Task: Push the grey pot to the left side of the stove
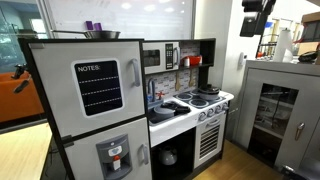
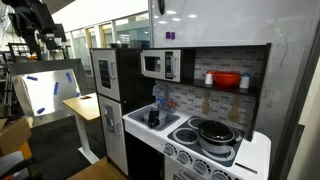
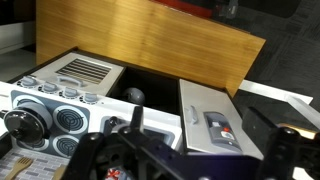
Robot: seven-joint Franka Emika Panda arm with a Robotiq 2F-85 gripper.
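Currently, the task stands at its approach step; no contact with the grey pot [image 2: 215, 133] is made.

**Position of the task's thing.** In an exterior view, the grey pot sits on a burner of the stove [image 2: 247, 152], in the lower right of the frame. It stands upright. The stove adjoins the sink [image 3: 165, 88], which lies between it and the tall fridge [image 1: 95, 100].

**State of the claw.** In the wrist view the gripper [image 3: 190, 152] fills the bottom edge of the frame. Its two fingers are spread wide apart, and nothing sits between them. The arm is high and well apart from the stove: it appears in the upper left of one exterior frame and the upper right of the other, while the toy kitchen lies far below the wrist camera.

**Next move, as judged.**
1. Carry the gripper across to the stove and lower it to the height of the pot's wall.
2. Place a finger beside the pot, on the side opposite the intended direction of travel.
3. Push level and slowly, so the low pot slides over the burners rather than tipping or catching on a coil.

Caution: keep the push short of the cooktop's edge.
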